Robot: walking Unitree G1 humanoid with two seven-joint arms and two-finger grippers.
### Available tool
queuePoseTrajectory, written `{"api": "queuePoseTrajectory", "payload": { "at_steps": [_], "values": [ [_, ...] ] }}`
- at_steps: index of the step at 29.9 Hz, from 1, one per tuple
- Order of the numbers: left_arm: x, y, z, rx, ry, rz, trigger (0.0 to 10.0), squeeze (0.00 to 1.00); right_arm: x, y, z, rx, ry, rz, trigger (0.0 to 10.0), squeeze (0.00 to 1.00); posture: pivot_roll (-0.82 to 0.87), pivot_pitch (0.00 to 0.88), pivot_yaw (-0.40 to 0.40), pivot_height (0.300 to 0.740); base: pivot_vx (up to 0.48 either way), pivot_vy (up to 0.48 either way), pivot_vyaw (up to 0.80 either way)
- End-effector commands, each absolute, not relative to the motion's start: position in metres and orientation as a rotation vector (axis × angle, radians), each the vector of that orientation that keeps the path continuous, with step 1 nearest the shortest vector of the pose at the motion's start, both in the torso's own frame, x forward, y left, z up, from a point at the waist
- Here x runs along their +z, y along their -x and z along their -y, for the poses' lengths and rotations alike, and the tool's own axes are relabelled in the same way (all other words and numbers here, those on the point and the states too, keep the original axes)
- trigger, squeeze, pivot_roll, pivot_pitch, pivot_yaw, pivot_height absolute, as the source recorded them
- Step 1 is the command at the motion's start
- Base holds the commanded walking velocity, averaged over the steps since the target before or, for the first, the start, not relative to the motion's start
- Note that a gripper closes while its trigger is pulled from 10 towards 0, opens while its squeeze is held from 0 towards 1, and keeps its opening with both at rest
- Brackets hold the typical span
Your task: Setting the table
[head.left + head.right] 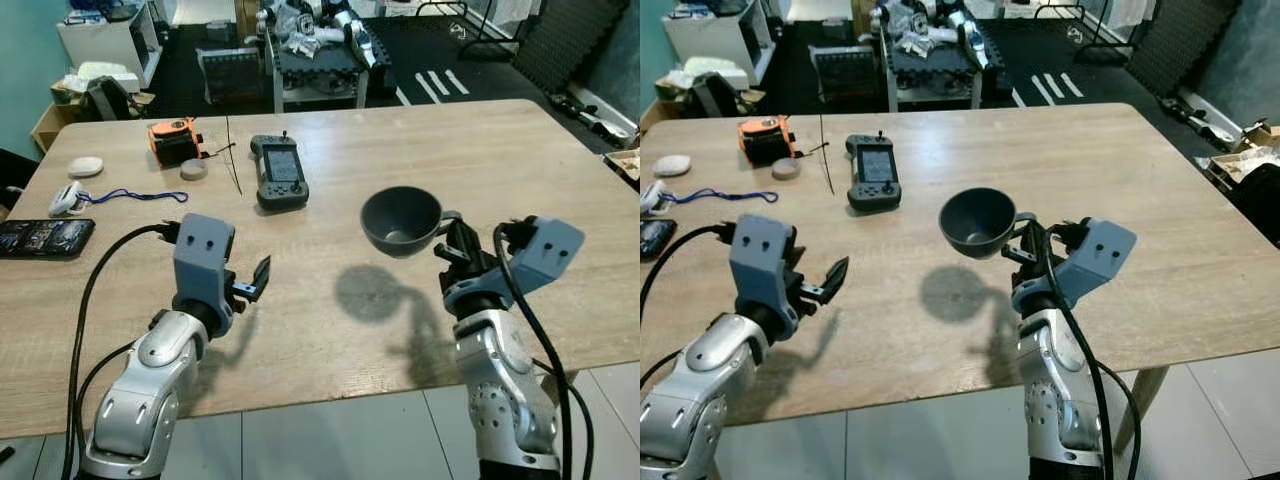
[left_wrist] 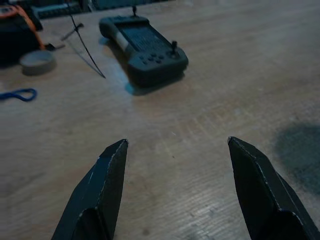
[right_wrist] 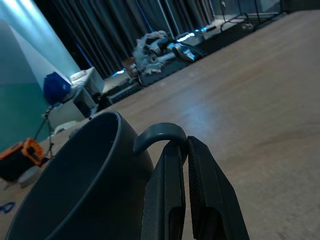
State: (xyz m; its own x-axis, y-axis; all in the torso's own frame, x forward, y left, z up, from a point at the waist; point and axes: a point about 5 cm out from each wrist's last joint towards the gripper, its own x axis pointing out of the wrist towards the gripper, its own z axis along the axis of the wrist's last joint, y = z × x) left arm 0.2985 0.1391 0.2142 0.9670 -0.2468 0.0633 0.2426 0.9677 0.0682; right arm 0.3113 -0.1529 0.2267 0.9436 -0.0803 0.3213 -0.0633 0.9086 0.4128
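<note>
A dark grey cup (image 1: 401, 220) hangs above the wooden table (image 1: 400, 150), casting a shadow beneath it. My right gripper (image 1: 450, 237) is shut on the cup's handle (image 3: 161, 136), and the cup (image 3: 75, 185) tilts a little toward the table's middle. My left gripper (image 1: 255, 280) hovers low over the near left part of the table, open, with bare wood between its fingers (image 2: 102, 190).
A black handheld controller (image 1: 279, 171) lies at centre left, with a thin black stick beside it. An orange-and-black device (image 1: 173, 140), a grey disc, a white object with a blue lanyard and a phone (image 1: 42, 238) sit along the left side.
</note>
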Motion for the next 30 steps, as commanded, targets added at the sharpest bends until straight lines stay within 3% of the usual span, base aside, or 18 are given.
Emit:
{"api": "queuePoseTrajectory", "payload": {
  "at_steps": [1, 20, 30],
  "values": [
    [0.2101, -0.301, -0.1424, -0.23, -0.061, 0.059, 10.0, 0.0, 0.226, -0.3129, 0.1504, 0.0, -0.429, 0.341, 10.0, 0.0, 0.09, 0.109, 0.078, 0.74, 0.0, 0.0, 0.0],
    [0.211, -0.3036, -0.1379, -0.199, -0.041, 0.093, 10.0, 0.0, 0.2179, -0.3131, 0.1506, 0.006, -0.397, 0.31, 10.0, 0.0, 0.09, 0.125, 0.062, 0.74, 0.0, 0.0, 0.0],
    [0.2105, -0.3017, -0.139, -0.194, -0.04, 0.093, 10.0, 0.0, 0.2164, -0.3131, 0.1509, 0.004, -0.395, 0.304, 10.0, 0.0, 0.09, 0.133, 0.06, 0.74, -0.3, 0.0, 0.0]
  ]
}}
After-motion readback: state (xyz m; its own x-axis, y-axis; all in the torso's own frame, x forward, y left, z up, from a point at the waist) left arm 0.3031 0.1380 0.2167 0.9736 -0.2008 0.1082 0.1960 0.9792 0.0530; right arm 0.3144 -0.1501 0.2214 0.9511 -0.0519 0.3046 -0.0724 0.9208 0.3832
